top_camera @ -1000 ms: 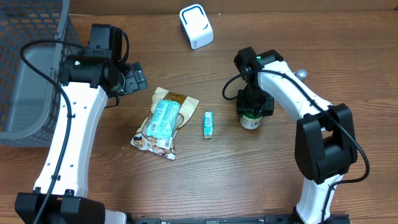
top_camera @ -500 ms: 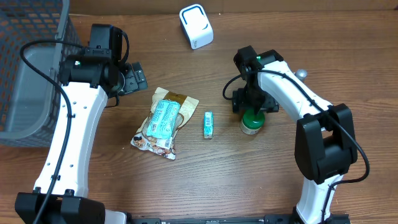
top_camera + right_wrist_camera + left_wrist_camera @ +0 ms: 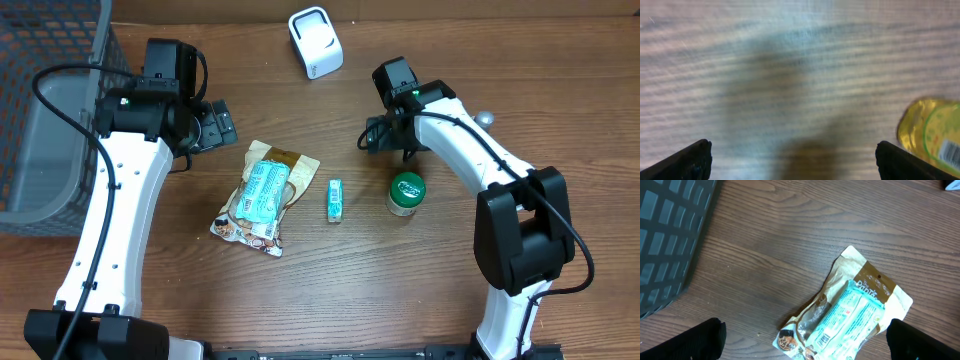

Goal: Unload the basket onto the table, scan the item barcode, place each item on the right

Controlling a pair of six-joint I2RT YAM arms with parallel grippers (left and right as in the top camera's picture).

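No word can be read for certain. In the left wrist view the teal packet (image 3: 850,320) lying on the brown pouch (image 3: 867,272) has white lettering at its 1 o'clock end, too blurred to spell out, and a small barcode (image 3: 825,340) toward its 7 o'clock end. From overhead the jar (image 3: 406,192) shows a white mark on its green lid, illegible. In the right wrist view its yellow side carries a barcode patch (image 3: 951,150) whose digits are too small to read.

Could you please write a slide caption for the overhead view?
Right pincer open beside the upright green-lidded jar, apart from it; snack packets mid-table, white scanner beyond.
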